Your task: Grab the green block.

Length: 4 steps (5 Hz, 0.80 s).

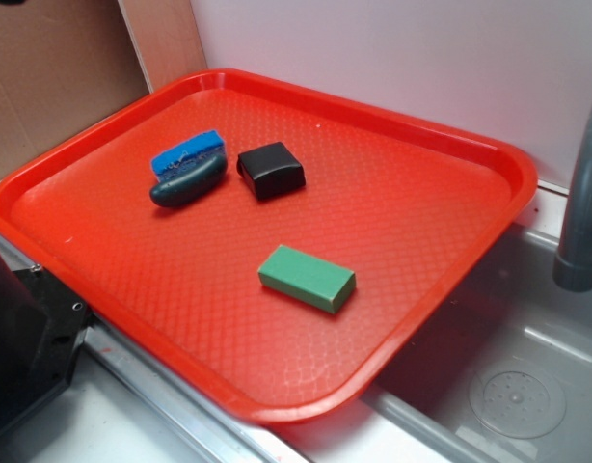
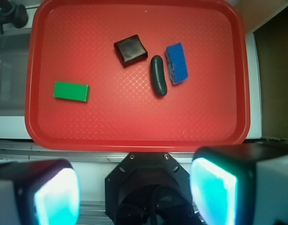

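Observation:
The green block (image 1: 307,278) lies flat on the red tray (image 1: 421,212), toward its near right part. From the wrist view the green block (image 2: 72,91) sits at the tray's (image 2: 134,122) left side, far above my gripper (image 2: 134,194). My gripper is open, its two glowing cyan pads (image 2: 57,197) wide apart with nothing between them. It hangs high over the robot base, outside the tray's near rim. In the exterior view only a dark part of the arm shows at the lower left.
A black rounded block (image 1: 271,170) and a dark teal oblong piece (image 1: 188,180) with a blue pad (image 1: 188,152) lie at the tray's far left. A grey faucet (image 1: 585,193) and sink basin (image 1: 508,386) stand to the right. The black robot base (image 2: 147,187) lies below the gripper.

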Motion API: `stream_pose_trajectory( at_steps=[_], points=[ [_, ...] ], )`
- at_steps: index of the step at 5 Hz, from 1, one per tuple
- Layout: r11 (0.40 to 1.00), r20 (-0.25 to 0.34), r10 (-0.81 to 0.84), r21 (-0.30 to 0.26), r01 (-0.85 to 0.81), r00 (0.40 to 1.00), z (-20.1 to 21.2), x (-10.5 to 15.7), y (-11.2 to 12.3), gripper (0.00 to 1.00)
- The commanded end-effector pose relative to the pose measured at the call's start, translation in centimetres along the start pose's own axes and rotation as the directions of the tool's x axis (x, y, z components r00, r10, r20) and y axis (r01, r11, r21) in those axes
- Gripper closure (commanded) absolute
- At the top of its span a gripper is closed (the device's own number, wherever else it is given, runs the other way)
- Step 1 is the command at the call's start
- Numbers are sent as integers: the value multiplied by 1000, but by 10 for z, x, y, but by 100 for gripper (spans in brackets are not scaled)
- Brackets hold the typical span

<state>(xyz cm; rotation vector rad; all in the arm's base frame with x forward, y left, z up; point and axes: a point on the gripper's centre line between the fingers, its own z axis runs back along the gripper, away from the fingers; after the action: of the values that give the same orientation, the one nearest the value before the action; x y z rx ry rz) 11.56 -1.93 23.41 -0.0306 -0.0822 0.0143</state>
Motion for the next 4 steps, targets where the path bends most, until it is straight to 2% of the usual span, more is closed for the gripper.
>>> stream_pose_trajectory(
  at_steps=[1, 2, 3, 4],
  points=[
    [1000, 0, 0, 0, 0, 1000, 0, 0, 0, 0],
    [993, 21, -118, -2, 118, 993, -4, 11, -8, 0],
    [933, 50, -356, -45, 358, 933, -16, 24, -22, 0],
    [813, 111, -571, -64, 579, 814, -37, 40, -36, 0]
  ],
)
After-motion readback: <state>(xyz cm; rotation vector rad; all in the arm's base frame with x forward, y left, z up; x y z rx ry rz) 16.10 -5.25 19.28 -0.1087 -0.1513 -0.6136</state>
